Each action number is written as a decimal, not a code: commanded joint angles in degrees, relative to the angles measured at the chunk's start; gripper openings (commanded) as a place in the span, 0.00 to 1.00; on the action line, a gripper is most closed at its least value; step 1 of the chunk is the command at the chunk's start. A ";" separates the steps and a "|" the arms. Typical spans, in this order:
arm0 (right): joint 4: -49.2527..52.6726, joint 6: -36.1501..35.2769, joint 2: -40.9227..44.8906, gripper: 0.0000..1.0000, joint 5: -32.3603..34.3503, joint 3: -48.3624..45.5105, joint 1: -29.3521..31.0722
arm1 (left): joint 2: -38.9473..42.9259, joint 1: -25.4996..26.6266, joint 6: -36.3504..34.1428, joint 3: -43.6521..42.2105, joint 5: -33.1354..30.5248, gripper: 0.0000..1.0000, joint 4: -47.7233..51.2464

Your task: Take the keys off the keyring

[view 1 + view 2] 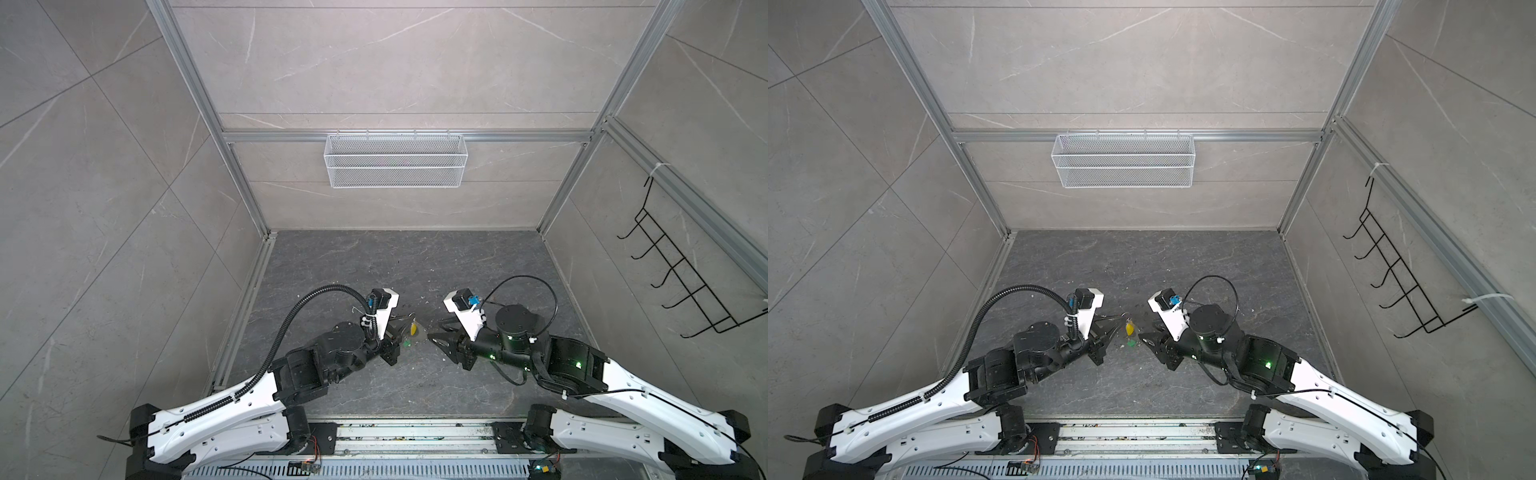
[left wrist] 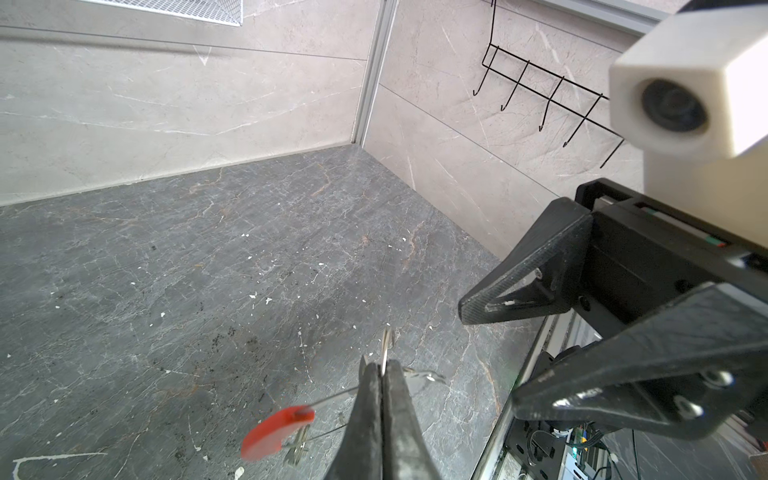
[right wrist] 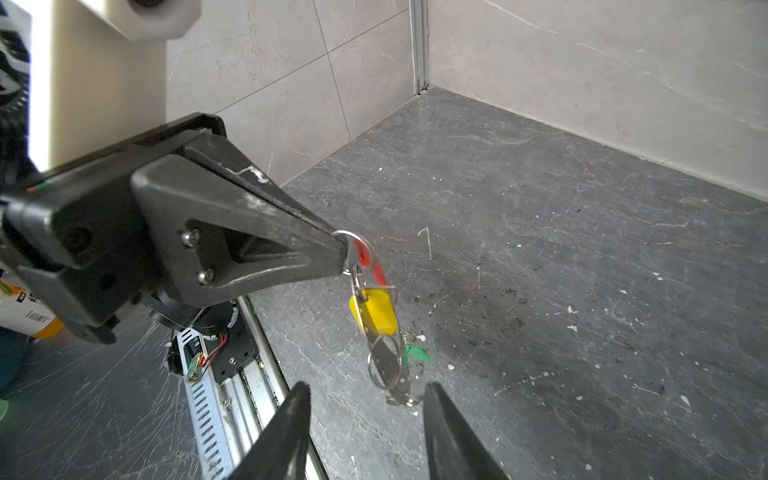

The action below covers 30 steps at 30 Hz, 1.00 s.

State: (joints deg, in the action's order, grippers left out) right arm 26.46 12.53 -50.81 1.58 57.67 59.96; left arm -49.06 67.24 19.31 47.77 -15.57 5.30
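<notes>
- Keyring (image 3: 372,266): its thin wire is pinched in the tips of the left gripper (image 3: 340,249), whose jaws are pressed fully together. The hoop hangs just below them, clear of the table (image 3: 540,249).
- The red sleeve (image 2: 277,430) lies close beside those tips. In the left wrist view the fingers hide the stretch of wire they clamp.
- A yellow key (image 3: 374,311) dangles under the left gripper, blade downward, with small silver rings (image 3: 384,365) overlapping it.
- The right gripper (image 3: 365,395) stands about half open and holds nothing. Its tips flank the blade's lower end, and the frame edge cuts off its fingers.
- Of the green key (image 3: 417,353), only a scrap of tag shows behind the blade. Whether it hangs or lies on the table cannot be told.
- In both top views the bunch is tiny between the grippers, and the hoop is barely discernible.
</notes>
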 commanded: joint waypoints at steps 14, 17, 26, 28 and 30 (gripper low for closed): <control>-2.57 -0.41 3.87 0.46 3.26 -2.86 0.07 | 8.93 0.17 -10.91 -8.25 13.34 0.00 -16.95; -3.63 -0.89 4.30 0.45 2.16 -3.52 0.09 | 11.04 0.16 -12.19 -10.11 14.30 0.00 -19.15; -5.50 -1.93 0.67 0.50 -8.00 -3.35 0.83 | 12.70 -0.09 -12.58 -11.37 15.78 0.00 -20.92; -6.58 -1.64 0.37 0.50 -7.49 -3.82 1.50 | 12.46 -0.31 -12.33 -11.18 16.67 0.00 -20.95; -7.83 -1.64 0.49 0.50 -7.17 -4.36 2.12 | 12.10 -0.42 -12.00 -11.00 17.29 0.00 -20.73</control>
State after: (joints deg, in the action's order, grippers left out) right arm 21.91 10.94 -50.54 -4.43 54.37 61.23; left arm -36.95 67.18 8.29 35.81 -0.40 -10.90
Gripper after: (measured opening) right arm 0.504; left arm 0.052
